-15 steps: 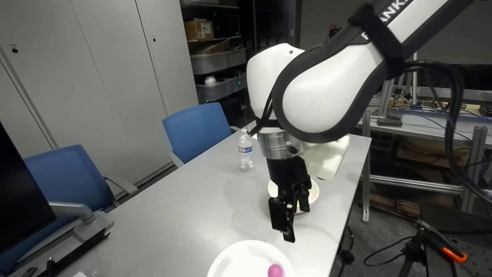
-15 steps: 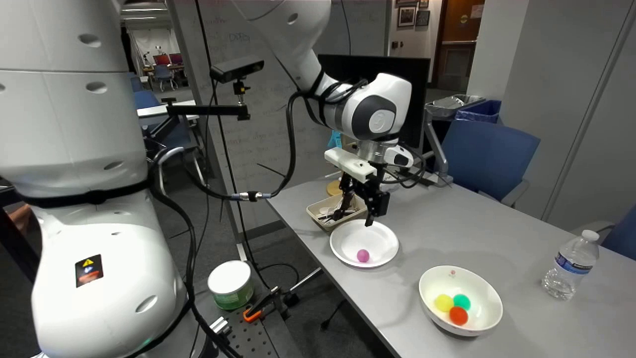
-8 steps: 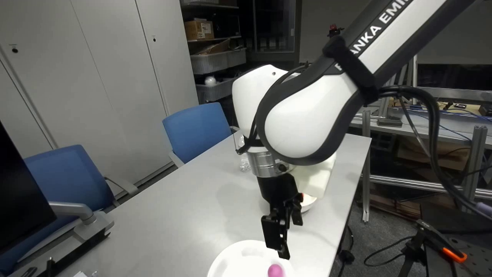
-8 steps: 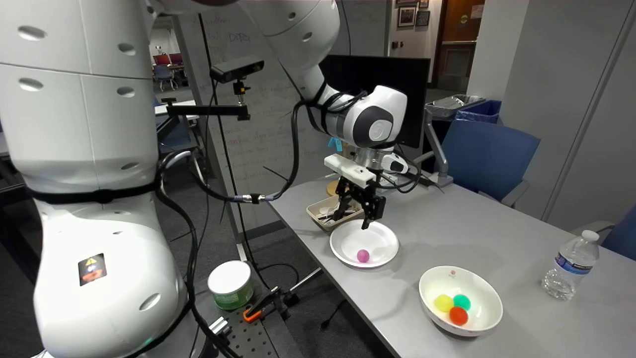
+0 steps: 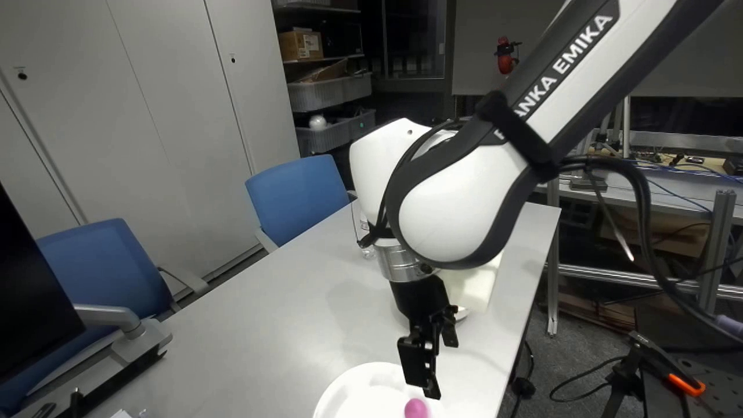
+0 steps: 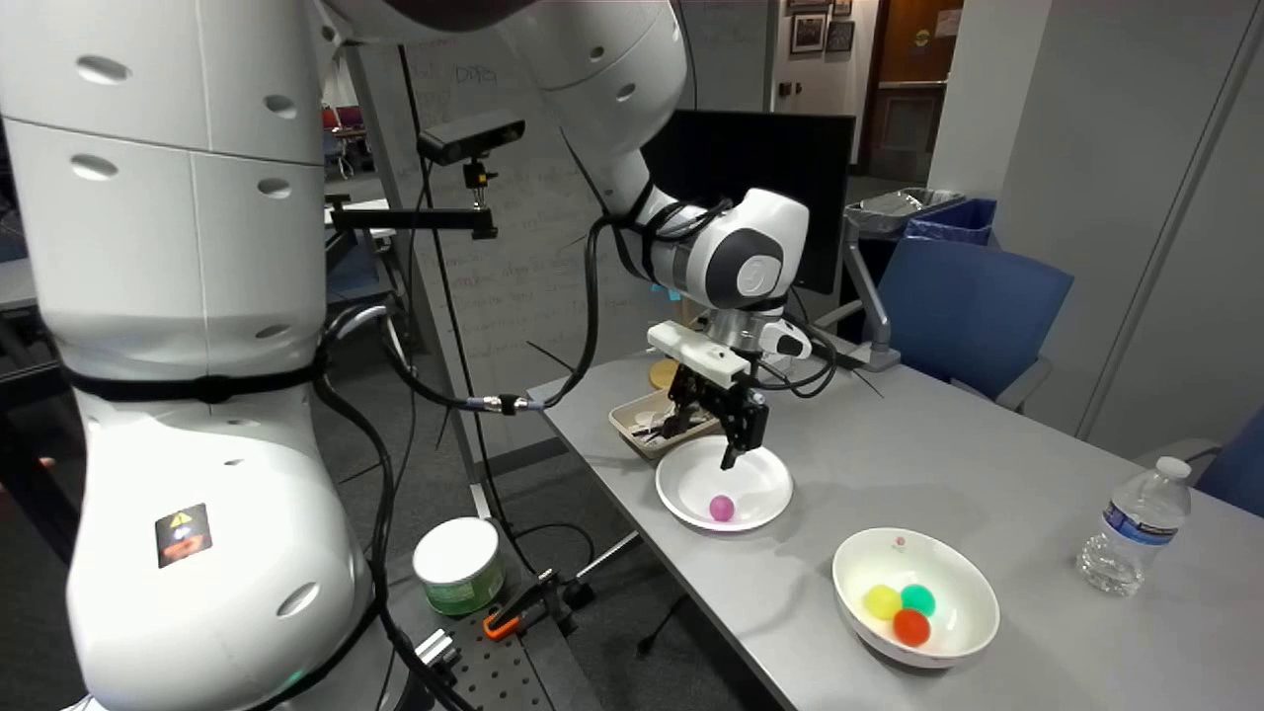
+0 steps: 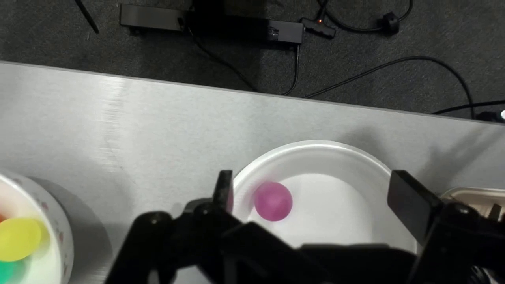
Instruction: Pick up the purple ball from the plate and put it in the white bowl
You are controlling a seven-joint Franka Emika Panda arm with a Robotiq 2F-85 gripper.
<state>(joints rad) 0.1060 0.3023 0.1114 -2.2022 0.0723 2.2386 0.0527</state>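
Fingers (image 7: 410,205): 2, black, standing wide apart; in the wrist view they come at opposite sides of the plate (image 7: 327,227).
Purple ball (image 7: 273,201): on the plate, toward its rim; in the wrist view it shows inside the gap between the fingers, much nearer the left-hand finger, apart from both.
Height: in both exterior views the ball sits lower in the frame than the fingers; how far below, I cannot tell.
Gripper (image 6: 702,447): pointing down above the plate, hanging from the silver wrist flange (image 5: 403,264).
Franka Panda arm (image 5: 580,96): in an exterior view it slants down from the upper right to a rounded white joint (image 5: 458,197), below which the gripper drops nearly upright.
White bowl (image 6: 963,578): on the table (image 6: 987,464), apart from the plate, holding 3 balls: a yellow ball (image 6: 882,601), a green ball (image 6: 917,598) and an orange-red ball (image 6: 910,628).
Beige tray (image 6: 632,439): just beside the plate, its small contents hard to make out.
Water bottle (image 6: 1136,528): upright near the bowl.
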